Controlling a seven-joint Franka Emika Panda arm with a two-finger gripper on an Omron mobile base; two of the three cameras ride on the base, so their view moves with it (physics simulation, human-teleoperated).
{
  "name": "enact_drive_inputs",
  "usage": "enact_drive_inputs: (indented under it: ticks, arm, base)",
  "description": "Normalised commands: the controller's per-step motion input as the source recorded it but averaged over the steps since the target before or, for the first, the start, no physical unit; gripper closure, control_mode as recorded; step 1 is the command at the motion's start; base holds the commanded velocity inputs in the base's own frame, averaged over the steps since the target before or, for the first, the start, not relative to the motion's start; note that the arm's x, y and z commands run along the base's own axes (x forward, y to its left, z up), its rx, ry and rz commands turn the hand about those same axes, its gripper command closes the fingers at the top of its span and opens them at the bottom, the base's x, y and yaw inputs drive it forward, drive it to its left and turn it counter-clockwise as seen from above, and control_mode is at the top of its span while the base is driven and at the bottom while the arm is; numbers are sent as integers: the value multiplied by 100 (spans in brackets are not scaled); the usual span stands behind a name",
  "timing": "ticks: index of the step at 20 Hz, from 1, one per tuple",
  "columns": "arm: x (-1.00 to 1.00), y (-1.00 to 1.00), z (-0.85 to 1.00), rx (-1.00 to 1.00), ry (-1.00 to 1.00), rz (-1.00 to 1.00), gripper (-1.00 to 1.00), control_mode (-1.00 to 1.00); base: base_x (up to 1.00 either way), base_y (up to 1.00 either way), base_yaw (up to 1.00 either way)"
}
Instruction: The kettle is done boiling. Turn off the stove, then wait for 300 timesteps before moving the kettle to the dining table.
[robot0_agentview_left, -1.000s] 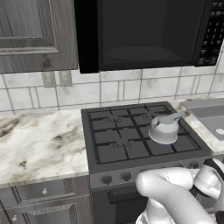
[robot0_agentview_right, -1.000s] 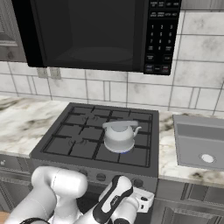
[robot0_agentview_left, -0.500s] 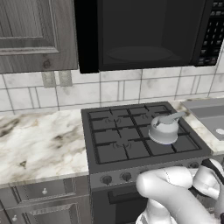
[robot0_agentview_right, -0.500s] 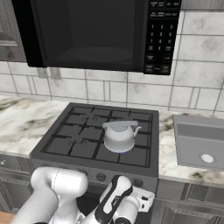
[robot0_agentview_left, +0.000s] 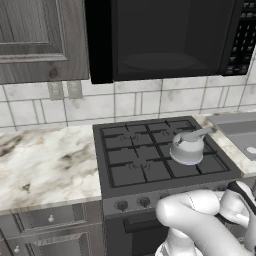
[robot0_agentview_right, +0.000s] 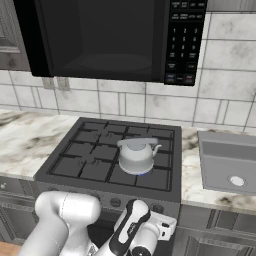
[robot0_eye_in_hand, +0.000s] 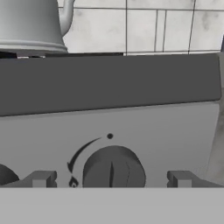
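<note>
The gripper (robot0_eye_in_hand: 111, 179) hangs close before a round stove knob (robot0_eye_in_hand: 113, 168), its fingertips (robot0_eye_in_hand: 41, 178) spread wide to either side without touching it. Beyond, the kettle (robot0_agentview_right: 136, 155) sits on the stove's (robot0_agentview_left: 150, 160) front right burner, under the black microwave (robot0_agentview_right: 110, 40).

No legible text, brand or number appears. The microwave (robot0_agentview_right: 107, 37) carries a keypad (robot0_agentview_right: 182, 42) at its 3 o'clock side whose key markings are too small to read. On the stove (robot0_eye_in_hand: 109, 127) front panel, a knob (robot0_eye_in_hand: 113, 170) bears an arc marking running from 9 to 12 o'clock, ending in a dot at 12 o'clock, with a small flame-like symbol at 8 o'clock.
</note>
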Motion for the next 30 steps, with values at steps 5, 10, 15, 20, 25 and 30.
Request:
enact_drive_inputs:
  ticks: [5, 10, 15, 20, 25, 30]
  arm:
    - [5, 0, -5, 0, 0, 0, -100, -100]
    - [4, 0, -6, 0, 0, 0, -100, -100]
    - [2, 0, -6, 0, 0, 0, -100, -100]
    - [2, 0, -4, 0, 0, 0, -100, -100]
    - [1, -2, -1, 0, -1, 1, -100, -100]
    - [0, -1, 0, 0, -1, 2, -100, -100]
  base:
    - [0, 0, 0]
    - [0, 0, 0]
    - [0, 0, 0]
    - [0, 0, 0]
    - [0, 0, 0]
    - [0, 0, 0]
